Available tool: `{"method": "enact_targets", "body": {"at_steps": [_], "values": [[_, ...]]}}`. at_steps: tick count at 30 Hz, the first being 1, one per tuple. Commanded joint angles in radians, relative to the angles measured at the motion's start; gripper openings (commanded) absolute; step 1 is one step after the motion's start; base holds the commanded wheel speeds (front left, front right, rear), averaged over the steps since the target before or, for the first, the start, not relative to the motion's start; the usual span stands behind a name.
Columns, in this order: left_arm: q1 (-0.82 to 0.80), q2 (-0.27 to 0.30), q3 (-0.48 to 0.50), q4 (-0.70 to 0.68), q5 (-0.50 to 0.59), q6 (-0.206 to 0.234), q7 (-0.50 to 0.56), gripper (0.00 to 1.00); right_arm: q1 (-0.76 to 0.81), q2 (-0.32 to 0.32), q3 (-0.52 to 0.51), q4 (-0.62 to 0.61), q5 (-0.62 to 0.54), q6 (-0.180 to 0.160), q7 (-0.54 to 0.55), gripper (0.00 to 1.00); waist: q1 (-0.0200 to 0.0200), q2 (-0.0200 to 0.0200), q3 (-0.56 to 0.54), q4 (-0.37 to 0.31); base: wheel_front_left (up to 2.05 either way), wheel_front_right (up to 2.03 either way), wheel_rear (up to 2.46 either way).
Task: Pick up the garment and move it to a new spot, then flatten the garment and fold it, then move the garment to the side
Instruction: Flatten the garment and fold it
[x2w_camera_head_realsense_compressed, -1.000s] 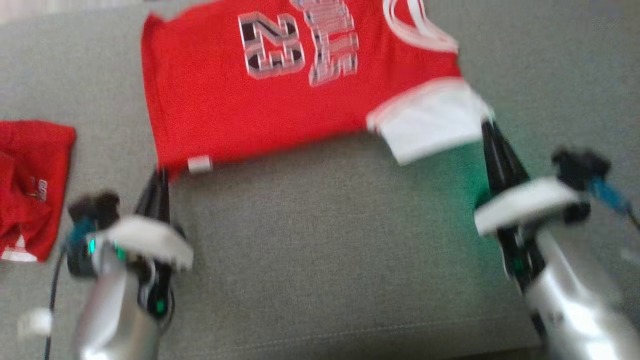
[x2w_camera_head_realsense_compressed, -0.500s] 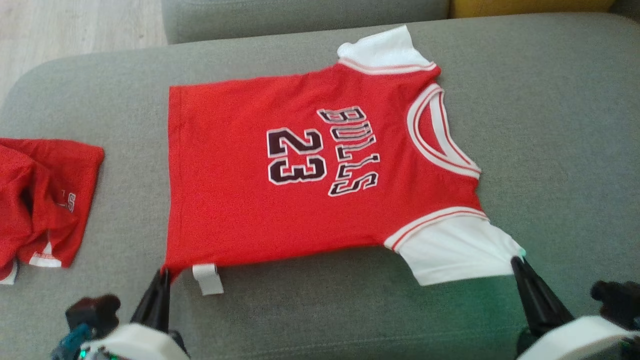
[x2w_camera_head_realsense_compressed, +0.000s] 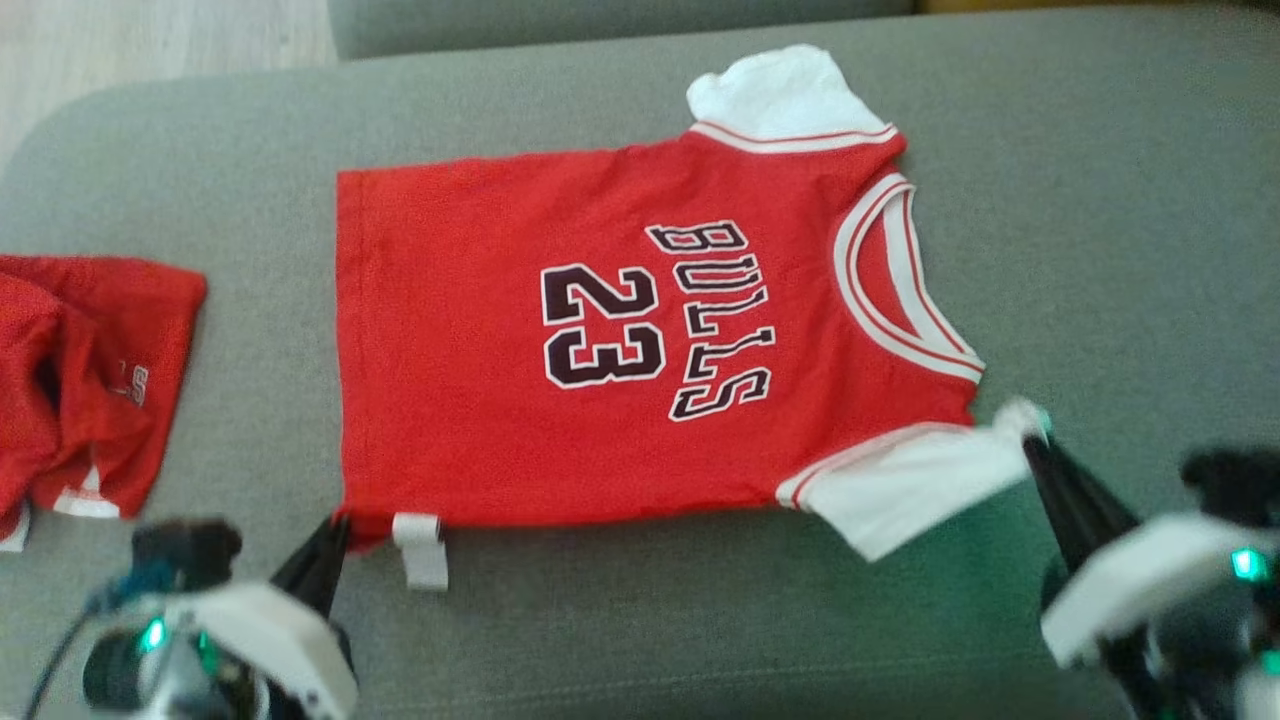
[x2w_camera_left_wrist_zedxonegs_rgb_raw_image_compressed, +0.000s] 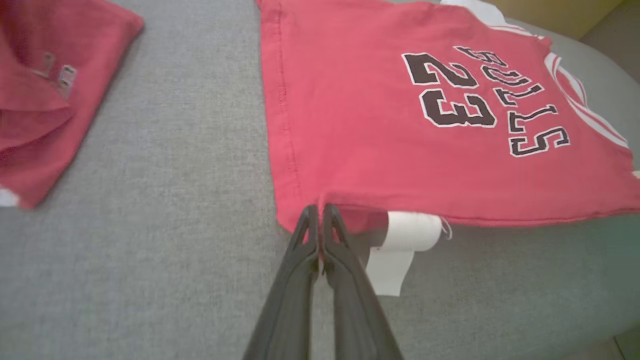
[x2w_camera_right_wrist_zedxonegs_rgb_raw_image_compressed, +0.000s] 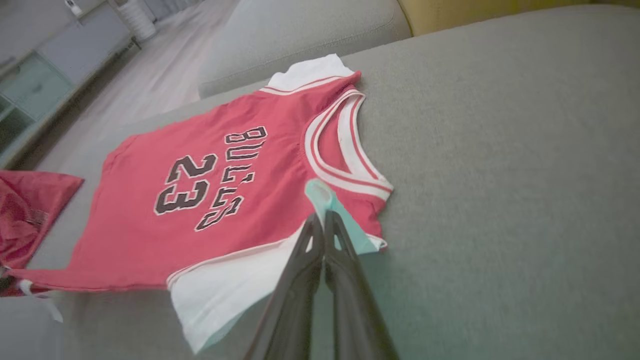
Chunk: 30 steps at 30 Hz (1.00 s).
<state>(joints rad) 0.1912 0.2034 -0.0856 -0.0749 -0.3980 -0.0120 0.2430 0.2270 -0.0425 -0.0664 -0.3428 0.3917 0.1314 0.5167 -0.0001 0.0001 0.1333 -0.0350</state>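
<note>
The garment (x2w_camera_head_realsense_compressed: 500, 340) is a red jersey with white sleeves, black "23" and "BULLS", spread face up on the grey sofa cushion (x2w_camera_head_realsense_compressed: 1100, 200). My left gripper (x2w_camera_head_realsense_compressed: 335, 525) is shut on the near hem corner of the garment (x2w_camera_left_wrist_zedxonegs_rgb_raw_image_compressed: 360, 125), pinching red cloth beside a white tag (x2w_camera_left_wrist_zedxonegs_rgb_raw_image_compressed: 400, 240). At the lower right, my right gripper (x2w_camera_head_realsense_compressed: 1030, 445) is shut on the tip of the near white sleeve (x2w_camera_head_realsense_compressed: 900, 485), which it lifts slightly off the cushion. In the right wrist view the garment (x2w_camera_right_wrist_zedxonegs_rgb_raw_image_compressed: 210, 210) lies beyond the shut right gripper (x2w_camera_right_wrist_zedxonegs_rgb_raw_image_compressed: 320, 217), whose tips hold the sleeve edge.
A second red piece of clothing (x2w_camera_head_realsense_compressed: 80, 380) lies crumpled at the cushion's left end. Another grey cushion (x2w_camera_head_realsense_compressed: 600, 15) sits behind, with wooden floor (x2w_camera_head_realsense_compressed: 150, 40) at the upper left. Bare cushion stretches to the right of the jersey.
The head camera has shifted, so the whole jersey came into view. The near white sleeve has been pulled up and toward the collar by my right gripper. The left gripper keeps its hold on the hem.
</note>
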Motion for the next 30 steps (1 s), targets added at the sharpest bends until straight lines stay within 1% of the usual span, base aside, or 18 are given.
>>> {"method": "enact_targets", "body": {"at_steps": [1, 4, 7, 9, 10, 11, 12, 13, 14, 17, 18, 19, 20, 22, 24, 27, 30], "values": [[-0.123, 0.038, 0.023, 0.003, -0.026, -0.031, 0.058, 0.0, -0.137, -0.045, 0.035, 0.015, -0.029, -0.001, 0.028, 0.0, 0.0001, -0.0001, 0.03, 0.005, 0.0, 0.0, 0.0], [-0.223, 0.057, -0.001, 0.074, -0.077, -0.07, 0.139, 0.0, -0.255, -0.071, 0.062, 0.101, -0.024, -0.001, 0.047, 0.0, 0.0001, -0.0001, 0.064, 0.019, 0.0, 0.0, 0.0], [-0.328, 0.075, -0.014, 0.146, -0.117, -0.091, 0.187, 0.0, -0.37, -0.092, 0.083, 0.201, -0.017, -0.001, 0.04, 0.0, 0.0001, -0.0001, 0.1, 0.031, 0.0, 0.0, 0.0], [-0.392, 0.084, -0.018, 0.189, -0.135, -0.099, 0.193, 0.0, -0.443, -0.099, 0.092, 0.272, -0.012, -0.001, 0.022, 0.0, 0.0001, -0.0001, 0.119, 0.039, 0.0, 0.0, 0.0], [-0.392, 0.084, -0.018, 0.189, -0.135, -0.099, 0.193, 0.0, -0.443, -0.099, 0.092, 0.272, -0.012, -0.001, 0.022, 0.0, 0.0001, -0.0001, 0.119, 0.039, 0.0, 0.0, 0.0], [-0.447, 0.089, -0.022, 0.228, -0.152, -0.105, 0.187, 0.0, -0.51, -0.102, 0.099, 0.341, -0.008, -0.001, -0.007, 0.0, 0.0001, -0.0001, 0.132, 0.045, 0.0, 0.0, 0.0], [-0.471, 0.092, -0.027, 0.248, -0.158, -0.107, 0.185, 0.0, -0.539, -0.103, 0.104, 0.374, -0.003, -0.001, -0.025, 0.0, 0.0001, -0.0001, 0.138, 0.048, 0.0, 0.0, 0.0], [-0.471, 0.092, -0.027, 0.248, -0.158, -0.107, 0.185, 0.0, -0.539, -0.103, 0.104, 0.374, -0.003, -0.001, -0.025, 0.0, 0.0001, -0.0001, 0.138, 0.048, 0.0, 0.0, 0.0], [-0.515, 0.096, -0.036, 0.286, -0.171, -0.111, 0.174, 0.0, -0.593, -0.103, 0.109, 0.439, 0.005, -0.001, -0.062, 0.0, 0.0001, -0.0001, 0.148, 0.052, 0.0, 0.0, 0.0], [-0.565, 0.101, -0.052, 0.335, -0.183, -0.115, 0.142, 0.0, -0.657, -0.106, 0.13, 0.525, 0.021, -0.001, -0.121, 0.0, 0.0001, -0.0001, 0.16, 0.057, 0.0, 0.0, 0.0], [-0.577, 0.102, -0.056, 0.352, -0.183, -0.116, 0.124, 0.33, -0.673, -0.107, 0.141, 0.548, 0.027, -0.001, -0.146, 0.06, 0.0001, -0.0001, 0.162, 0.058, 0.0, 0.0, 0.0], [-0.584, 0.101, -0.061, 0.369, -0.185, -0.116, 0.108, 1.0, -0.686, -0.111, 0.154, 0.569, 0.029, -0.001, -0.173, 0.46, 0.0001, -0.0001, 0.163, 0.058, 0.0, 0.0, 0.0], [-0.586, 0.095, -0.062, 0.386, -0.192, -0.116, 0.091, 1.0, -0.695, -0.114, 0.166, 0.589, 0.032, -0.001, -0.201, 1.0, 0.0001, -0.0001, 0.165, 0.058, 0.0, 0.0, 0.0], [-0.586, 0.087, -0.065, 0.409, -0.196, -0.117, 0.051, 1.0, -0.704, -0.117, 0.186, 0.612, 0.04, -0.001, -0.273, 1.0, 0.0001, -0.0001, 0.165, 0.058, 0.0, 0.0, 0.0], [-0.579, 0.073, -0.054, 0.418, -0.192, -0.114, -0.019, 1.0, -0.703, -0.122, 0.197, 0.621, 0.028, -0.001, -0.367, 1.0, 0.0001, -0.0001, 0.164, 0.057, 0.0, 0.0, 0.0], [-0.555, 0.054, -0.037, 0.407, -0.142, -0.073, -0.169, 1.0, -0.682, -0.13, 0.213, 0.614, -0.016, -0.001, -0.505, 1.0, 0.0001, -0.0001, 0.158, 0.057, 0.0, 0.0, 0.0], [-0.523, 0.026, -0.029, 0.36, -0.073, -0.015, -0.343, 1.0, -0.64, -0.131, 0.206, 0.585, -0.072, -0.001, -0.606, 1.0, 0.0001, -0.0001, 0.146, 0.06, 0.0, 0.0, 0.0]]}}
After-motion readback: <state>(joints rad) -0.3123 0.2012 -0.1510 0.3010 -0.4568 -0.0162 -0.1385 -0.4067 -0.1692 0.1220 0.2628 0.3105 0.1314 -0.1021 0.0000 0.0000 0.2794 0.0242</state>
